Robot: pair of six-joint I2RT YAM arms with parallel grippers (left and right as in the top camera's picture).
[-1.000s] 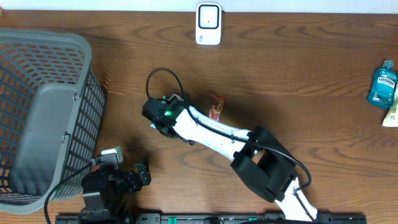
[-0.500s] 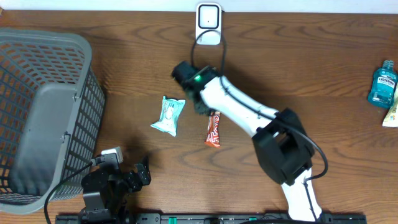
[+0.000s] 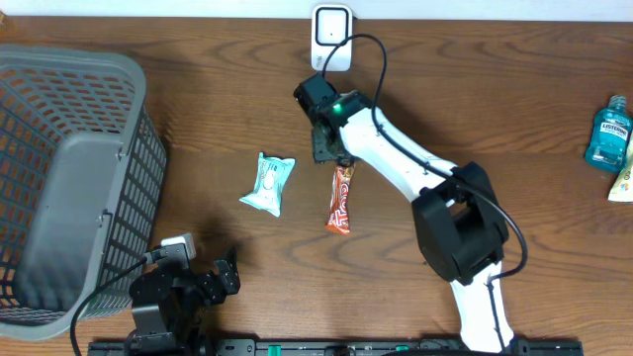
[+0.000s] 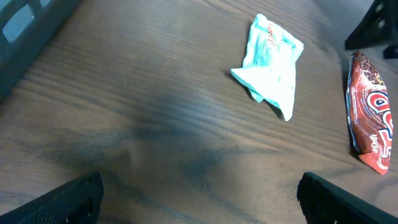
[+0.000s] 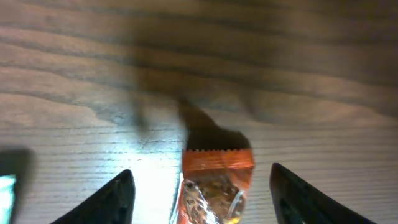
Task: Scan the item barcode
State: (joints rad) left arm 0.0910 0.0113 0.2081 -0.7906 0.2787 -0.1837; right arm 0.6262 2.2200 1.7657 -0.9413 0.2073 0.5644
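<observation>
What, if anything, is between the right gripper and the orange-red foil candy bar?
Nothing visible. The right gripper hangs open over the upper end of the orange-red foil candy bar, with only brown wooden table around it. The teal crinkled packet lies apart from both.

Red-orange snack bar, teal packet

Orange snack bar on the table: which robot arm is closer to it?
Right. The right arm reaches over the snack bar, open fingers either side of its far end. The left arm sits at the table's near edge, off to the bar's left beyond the teal packet.
</observation>
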